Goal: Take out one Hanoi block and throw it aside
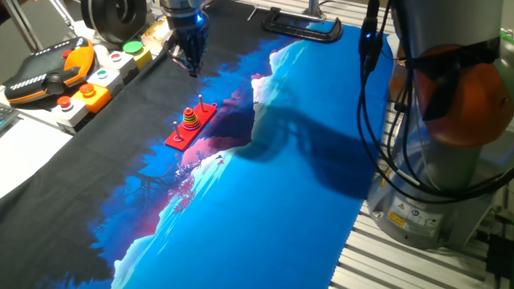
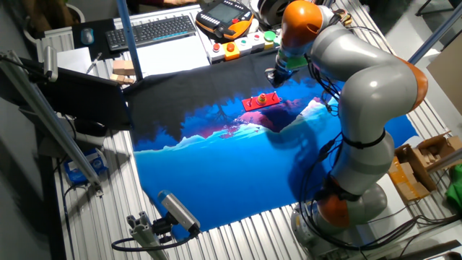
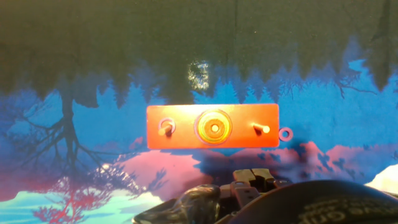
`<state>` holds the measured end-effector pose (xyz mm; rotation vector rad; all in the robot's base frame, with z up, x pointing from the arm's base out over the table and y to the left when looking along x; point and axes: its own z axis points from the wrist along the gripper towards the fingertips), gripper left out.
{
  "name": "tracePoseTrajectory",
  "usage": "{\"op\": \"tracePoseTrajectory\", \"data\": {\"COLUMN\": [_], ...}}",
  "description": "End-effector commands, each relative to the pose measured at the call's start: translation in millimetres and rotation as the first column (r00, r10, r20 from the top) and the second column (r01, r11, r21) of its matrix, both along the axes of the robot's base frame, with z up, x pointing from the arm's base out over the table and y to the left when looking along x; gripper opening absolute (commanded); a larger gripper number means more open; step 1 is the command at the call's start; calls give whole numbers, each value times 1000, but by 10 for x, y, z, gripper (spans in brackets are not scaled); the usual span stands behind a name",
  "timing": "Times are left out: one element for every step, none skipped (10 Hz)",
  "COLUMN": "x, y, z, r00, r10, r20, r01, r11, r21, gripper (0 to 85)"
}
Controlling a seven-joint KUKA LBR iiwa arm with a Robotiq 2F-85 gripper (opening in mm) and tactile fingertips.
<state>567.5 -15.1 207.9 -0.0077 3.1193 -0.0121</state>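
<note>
The Hanoi tower has a red base (image 1: 191, 128) with three pegs. Its stack of coloured discs (image 1: 191, 117) sits on the middle peg. In the hand view the base (image 3: 186, 140) lies flat, the discs (image 3: 214, 128) are at its centre, the left peg has a small ring round it and the right peg is bare. A small ring (image 3: 285, 134) lies on the cloth by the base's right end. My gripper (image 1: 193, 69) hangs above the cloth, behind the tower and apart from it. Its fingers look shut and empty, and it shows at the bottom of the hand view (image 3: 252, 177). It also shows in the other fixed view (image 2: 275, 78), near the base (image 2: 253, 102).
A blue and black printed cloth (image 1: 289, 177) covers the table. A button box (image 1: 100, 76) and an orange teach pendant (image 1: 48, 72) stand at the far left. A black clamp (image 1: 301, 28) lies at the back. The arm's base (image 1: 450, 120) stands at the right.
</note>
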Motion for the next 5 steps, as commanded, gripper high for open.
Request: {"op": "tracePoseTrajectory", "data": {"x": [-42,-80,-116,-143,-158], "y": [21,47,76,81,82], "z": [52,101,148,175,194], "r00": [1000,1000,1000,1000,1000], "r10": [-4,-6,-7,-9,-7], "r20": [0,1,3,3,3], "r01": [4,6,7,9,7], "r11": [1000,1000,1000,1000,1000], "r21": [0,-9,-13,-9,-6], "gripper": [500,500,500,500,497]}}
